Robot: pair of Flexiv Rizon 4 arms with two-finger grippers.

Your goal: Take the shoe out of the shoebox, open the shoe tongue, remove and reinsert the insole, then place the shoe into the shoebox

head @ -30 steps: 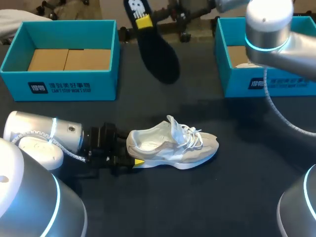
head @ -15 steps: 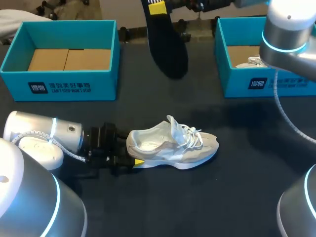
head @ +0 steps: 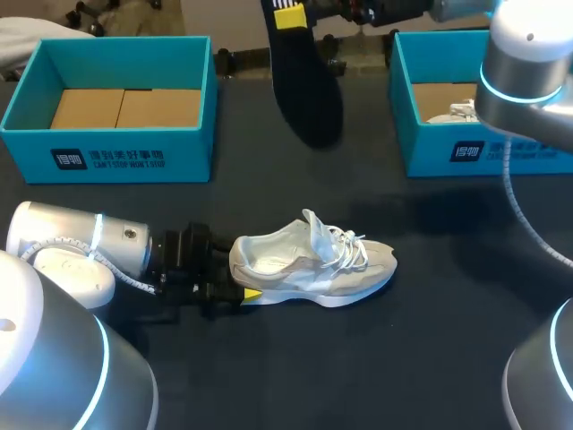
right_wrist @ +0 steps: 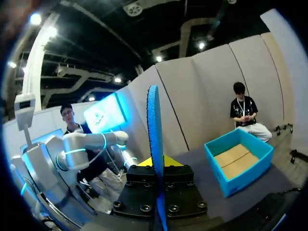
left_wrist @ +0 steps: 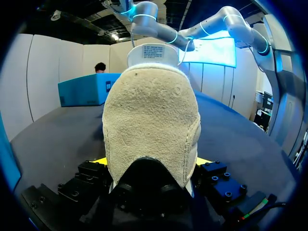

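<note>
The left claw is closed on the heel of the white shoe, low in the middle of the tabletop. The right claw, at the top edge, pinches the black insole. Between the left shoebox and the right shoebox there is open room.

Left wrist view: the padded heel sits between both fingers (probably the firmest place to hold).

Right wrist view: the insole stands edge-on in the claw; it looks thin, light and bendy, so its toe may buckle.

Bare desk is lying open right of the shoe. The left pincer is blocking its heel. The insole is hanging between the left shoebox and the right shoebox.
</note>
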